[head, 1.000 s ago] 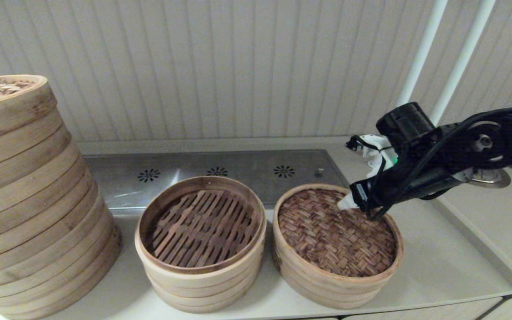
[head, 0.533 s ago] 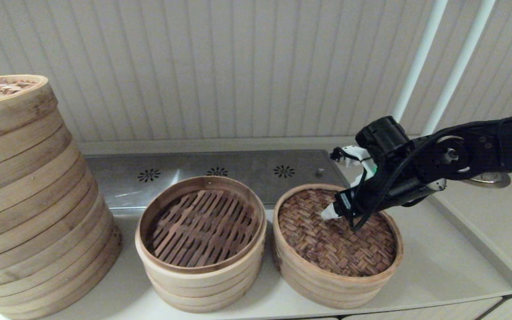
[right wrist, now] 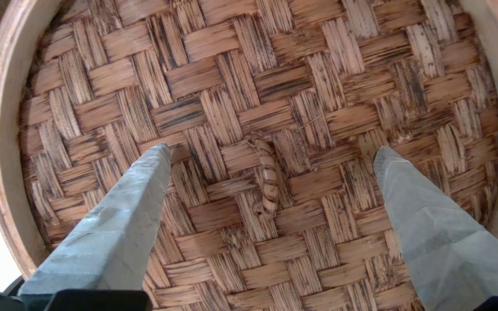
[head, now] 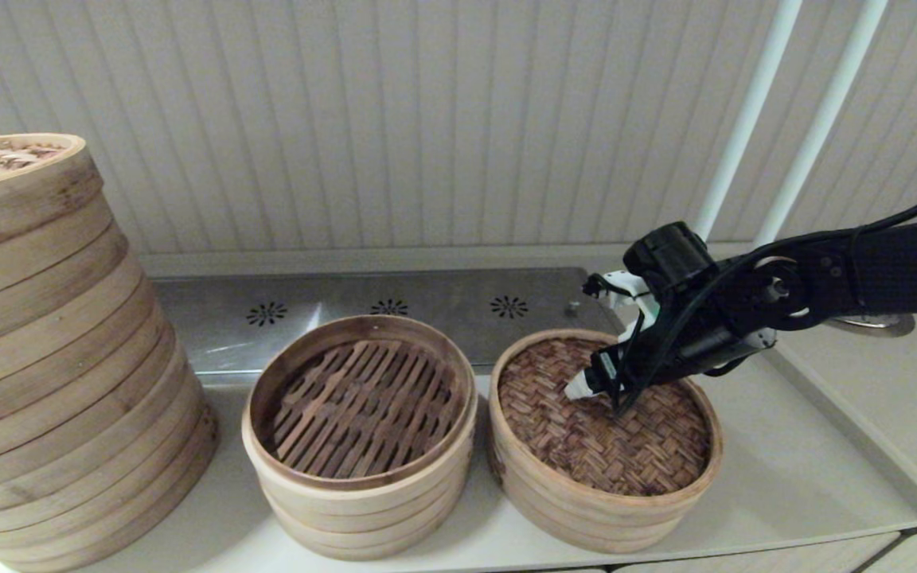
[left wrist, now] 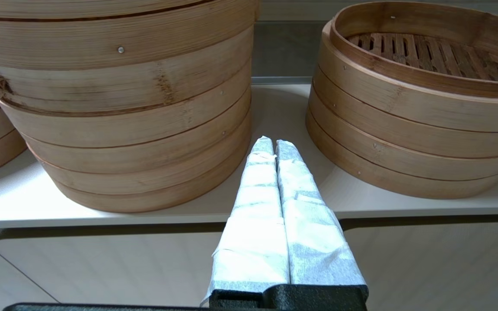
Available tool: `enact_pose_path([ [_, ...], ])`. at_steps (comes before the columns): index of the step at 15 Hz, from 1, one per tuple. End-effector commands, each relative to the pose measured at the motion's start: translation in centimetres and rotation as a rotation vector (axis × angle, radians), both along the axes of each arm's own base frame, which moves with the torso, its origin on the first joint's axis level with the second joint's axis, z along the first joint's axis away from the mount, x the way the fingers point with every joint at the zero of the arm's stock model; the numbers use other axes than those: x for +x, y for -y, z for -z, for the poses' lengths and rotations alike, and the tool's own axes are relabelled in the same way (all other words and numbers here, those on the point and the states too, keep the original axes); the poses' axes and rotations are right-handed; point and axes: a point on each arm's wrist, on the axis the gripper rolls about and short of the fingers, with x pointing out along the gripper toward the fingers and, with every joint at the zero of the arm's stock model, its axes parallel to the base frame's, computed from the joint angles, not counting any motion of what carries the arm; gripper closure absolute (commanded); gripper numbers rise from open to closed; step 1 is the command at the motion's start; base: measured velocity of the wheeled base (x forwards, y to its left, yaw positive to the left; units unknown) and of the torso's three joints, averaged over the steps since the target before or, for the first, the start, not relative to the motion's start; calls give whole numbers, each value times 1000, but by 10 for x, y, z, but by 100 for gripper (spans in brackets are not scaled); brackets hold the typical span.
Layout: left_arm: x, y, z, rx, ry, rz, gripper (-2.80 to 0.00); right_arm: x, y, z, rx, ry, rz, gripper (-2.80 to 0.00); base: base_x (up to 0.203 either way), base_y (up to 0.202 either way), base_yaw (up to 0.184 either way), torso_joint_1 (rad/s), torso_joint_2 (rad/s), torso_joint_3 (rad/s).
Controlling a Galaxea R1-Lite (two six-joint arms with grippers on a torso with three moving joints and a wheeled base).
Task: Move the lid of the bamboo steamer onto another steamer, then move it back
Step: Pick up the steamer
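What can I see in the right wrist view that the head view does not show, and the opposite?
Only the right wrist view shows the small woven loop handle at the lid's centre, lying between the open right gripper's fingers. Only the head view shows the open steamer with parallel slats, the tall wide stack and the steel panel. Both show the bamboo steamer lid under the right gripper.

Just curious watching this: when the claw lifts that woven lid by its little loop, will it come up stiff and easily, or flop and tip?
The bamboo steamer lid probably stays stiff: its rim band is solid. It looks light, thin weave. Held only by the handle loop, between the right gripper fingers, it may swing or tilt.
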Motion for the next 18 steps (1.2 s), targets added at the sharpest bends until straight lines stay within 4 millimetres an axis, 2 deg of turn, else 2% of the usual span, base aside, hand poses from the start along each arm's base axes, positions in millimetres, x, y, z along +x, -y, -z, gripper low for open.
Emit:
enact_pose_path([
  [1, 0, 0, 0, 0, -1, 0, 0, 0, -1, 2, -2, -7, -4, -280, 0, 0, 0, 0, 0, 0],
  [4, 0, 0, 0, 0, -3, 0, 0, 0, -2, 3, -4, -9, -7, -280, 0, 0, 0, 0, 0, 0],
  [5, 0, 0, 0, 2, -1, 0, 0, 0, -2, 3, -4, -9, -6, 0, 0, 0, 0, 0, 0, 0],
  [18, 0, 0, 0, 1, -2, 0, 0, -11, -12, 5, -15, -19, -54, 0, 0, 0, 0, 0, 0, 0],
])
